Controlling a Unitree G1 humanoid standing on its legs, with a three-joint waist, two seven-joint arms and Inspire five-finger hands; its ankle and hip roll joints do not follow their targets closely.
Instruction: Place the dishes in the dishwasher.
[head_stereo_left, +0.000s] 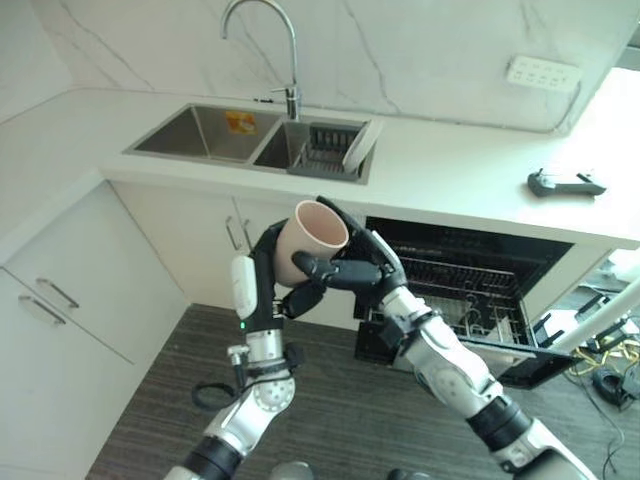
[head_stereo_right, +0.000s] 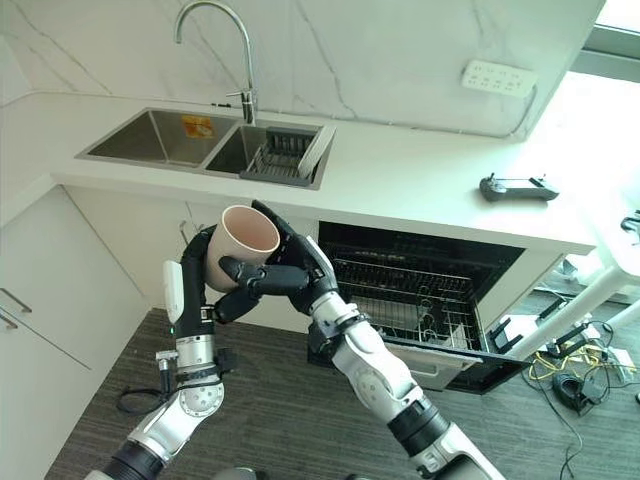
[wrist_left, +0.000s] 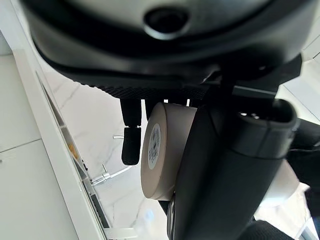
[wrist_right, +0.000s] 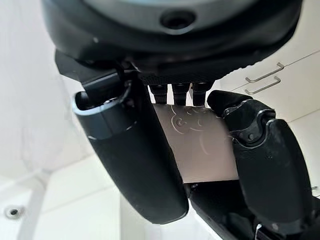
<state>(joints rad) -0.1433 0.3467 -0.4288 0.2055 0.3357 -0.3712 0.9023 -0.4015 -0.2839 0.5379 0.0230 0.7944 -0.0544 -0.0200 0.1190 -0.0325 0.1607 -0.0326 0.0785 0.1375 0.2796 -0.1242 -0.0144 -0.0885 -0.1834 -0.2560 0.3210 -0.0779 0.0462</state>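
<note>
Both hands are up in front of the robot, wrapped round the same pale beige ceramic cup (head_stereo_left: 312, 238), which hangs in mid-air above the dark striped floor (head_stereo_left: 160, 390), its mouth tipped up and to the right. The left hand (head_stereo_left: 262, 268) cradles the base and near side with its fingers curled round the wall, while the right hand (head_stereo_left: 352, 265) clasps it from the right, thumb across the front and fingers over the rim and far side. That double grip looks like a handover, passing the cup to the arm nearer the machine. The open dishwasher (head_stereo_left: 470, 275) sits under the white surface (head_stereo_left: 455, 170) to the right, its dark wire rack (head_stereo_left: 450, 290) pulled out and ready, well apart from the cup. Further left on the far side, the steel double sink (head_stereo_left: 215, 135) holds a dark drying rack with a white plate (head_stereo_left: 358, 143) leaning in it, presumably the next dish. A small black device (head_stereo_left: 565, 183) lies on the surface at the far right.
</note>
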